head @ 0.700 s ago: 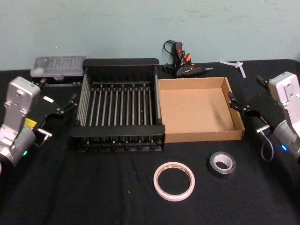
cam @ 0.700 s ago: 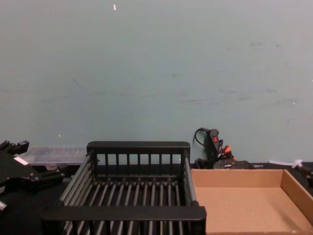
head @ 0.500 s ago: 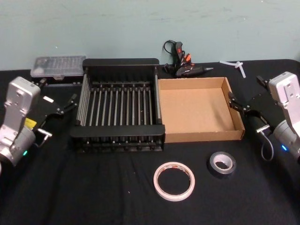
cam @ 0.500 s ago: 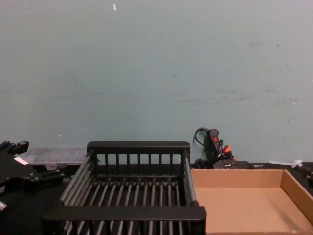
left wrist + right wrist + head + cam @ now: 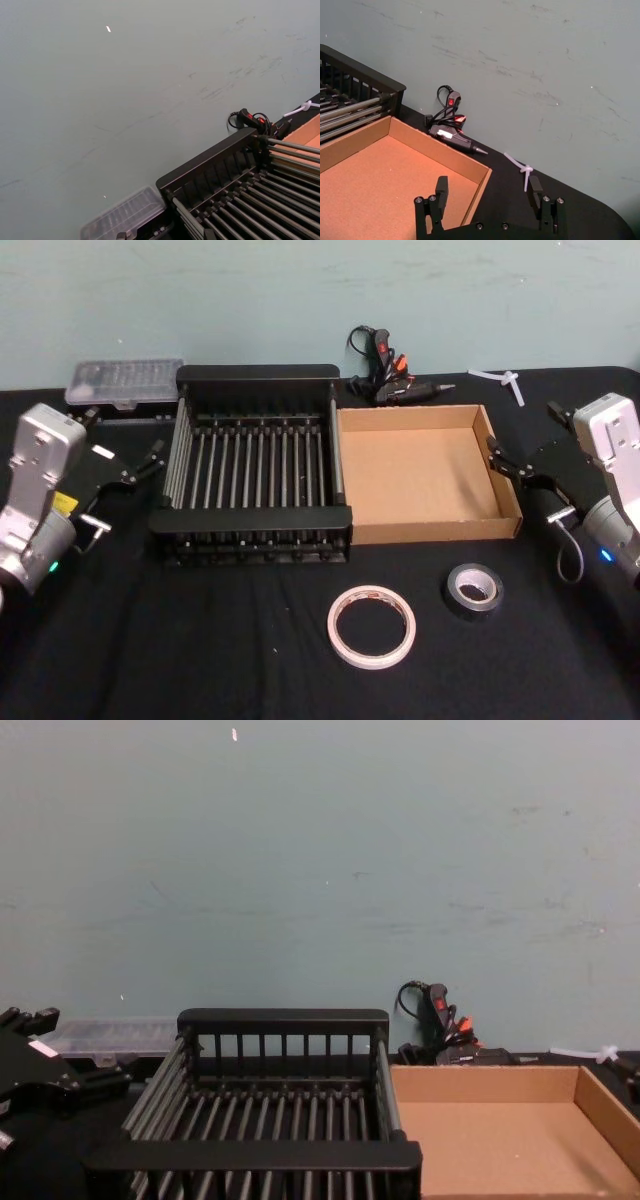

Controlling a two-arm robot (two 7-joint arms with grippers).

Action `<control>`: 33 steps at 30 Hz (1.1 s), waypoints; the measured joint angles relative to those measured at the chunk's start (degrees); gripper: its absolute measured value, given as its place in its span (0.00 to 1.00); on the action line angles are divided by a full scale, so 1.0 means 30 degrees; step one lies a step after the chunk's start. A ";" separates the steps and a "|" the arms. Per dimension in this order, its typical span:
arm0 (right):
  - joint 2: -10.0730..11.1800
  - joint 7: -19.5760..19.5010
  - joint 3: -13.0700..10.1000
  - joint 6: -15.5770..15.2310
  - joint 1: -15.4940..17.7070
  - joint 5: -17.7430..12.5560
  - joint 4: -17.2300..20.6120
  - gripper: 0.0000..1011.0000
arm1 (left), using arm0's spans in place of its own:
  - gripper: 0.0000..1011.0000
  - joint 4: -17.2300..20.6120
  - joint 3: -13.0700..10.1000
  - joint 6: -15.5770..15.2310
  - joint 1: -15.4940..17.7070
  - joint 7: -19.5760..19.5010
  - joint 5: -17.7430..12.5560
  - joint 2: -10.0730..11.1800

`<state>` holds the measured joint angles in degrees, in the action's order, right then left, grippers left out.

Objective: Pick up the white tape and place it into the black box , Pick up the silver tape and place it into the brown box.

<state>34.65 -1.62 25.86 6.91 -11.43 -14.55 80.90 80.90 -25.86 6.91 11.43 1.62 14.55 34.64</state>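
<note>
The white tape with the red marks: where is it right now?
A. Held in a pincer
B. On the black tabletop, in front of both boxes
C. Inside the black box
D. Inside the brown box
B. The white tape lies flat on the black tabletop, nearer the robot than the black box and the brown box, beside the silver tape.

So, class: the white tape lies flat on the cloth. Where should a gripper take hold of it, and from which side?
Come straight down from above on the white tape: one finger inside its open centre, one outside, pinching the ring wall. It lies flat, so its sides offer little height.
</note>
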 joint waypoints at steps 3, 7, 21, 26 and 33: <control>0.0000 0.0000 0.0000 0.0000 0.0001 0.0000 0.0000 0.99 | 0.99 -0.0001 -0.0002 -0.0001 0.0000 0.0001 0.0000 0.0000; 0.0000 0.0000 0.0000 0.0000 0.0001 0.0000 0.0000 0.99 | 0.99 -0.0001 -0.0001 -0.0001 0.0000 0.0001 0.0000 0.0001; 0.0000 0.0000 0.0000 0.0001 0.0001 0.0000 -0.0001 0.99 | 0.99 -0.0001 -0.0001 -0.0001 -0.0001 0.0000 0.0000 0.0000; 0.0000 0.0001 0.0000 0.0000 0.0001 0.0000 0.0000 0.99 | 0.99 0.0000 0.0000 -0.0001 0.0000 0.0000 0.0000 0.0000; 0.0000 0.0001 0.0000 -0.0001 0.0001 0.0000 0.0001 0.99 | 0.99 -0.0001 -0.0001 -0.0001 0.0000 0.0001 -0.0001 0.0000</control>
<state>34.65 -1.62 25.86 6.90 -11.43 -14.55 80.90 80.90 -25.86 6.91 11.43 1.62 14.55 34.64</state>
